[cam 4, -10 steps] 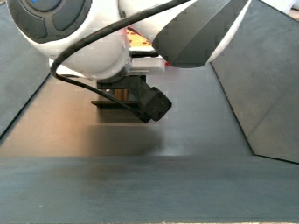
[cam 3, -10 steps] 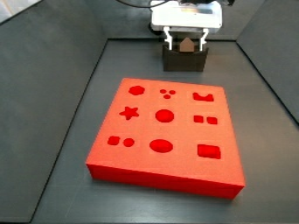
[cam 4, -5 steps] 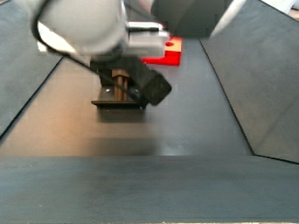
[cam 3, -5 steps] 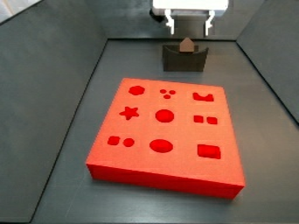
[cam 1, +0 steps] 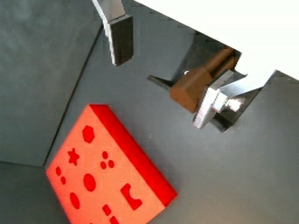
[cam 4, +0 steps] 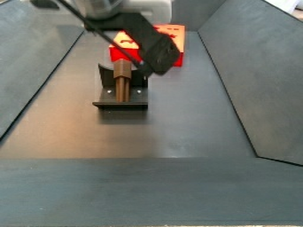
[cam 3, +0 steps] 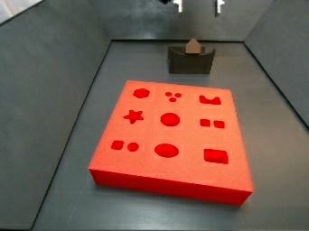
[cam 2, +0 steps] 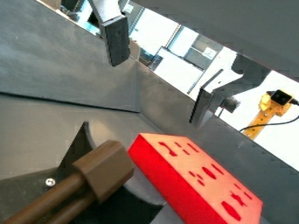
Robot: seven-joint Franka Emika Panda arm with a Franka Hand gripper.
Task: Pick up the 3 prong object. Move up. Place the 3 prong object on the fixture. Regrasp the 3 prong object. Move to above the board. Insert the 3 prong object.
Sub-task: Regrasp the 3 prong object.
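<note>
The 3 prong object (cam 3: 192, 44), a small brown block, rests in the notch of the dark fixture (cam 3: 191, 61) at the far end of the floor. It also shows in a side view as the 3 prong object (cam 4: 123, 82) on the fixture (cam 4: 120, 99). My gripper (cam 3: 198, 5) hangs well above it, open, with nothing between its fingers. In both wrist views the gripper (cam 1: 163, 70) (cam 2: 163, 66) is open, and the brown object (cam 1: 201, 79) (cam 2: 70, 188) lies below, apart from the fingers (cam 1: 117, 35). The red board (cam 3: 175, 135) lies flat in the middle.
Dark sloping walls enclose the floor on both sides and at the back. The board (cam 1: 105, 171) (cam 2: 198, 175) shows in both wrist views. In a side view the arm's dark wrist housing (cam 4: 154, 49) partly covers the board (cam 4: 169, 37).
The gripper was round the 3 prong object on the fixture a second ago. It has let go and risen straight up, leaving the object resting in the notch.
</note>
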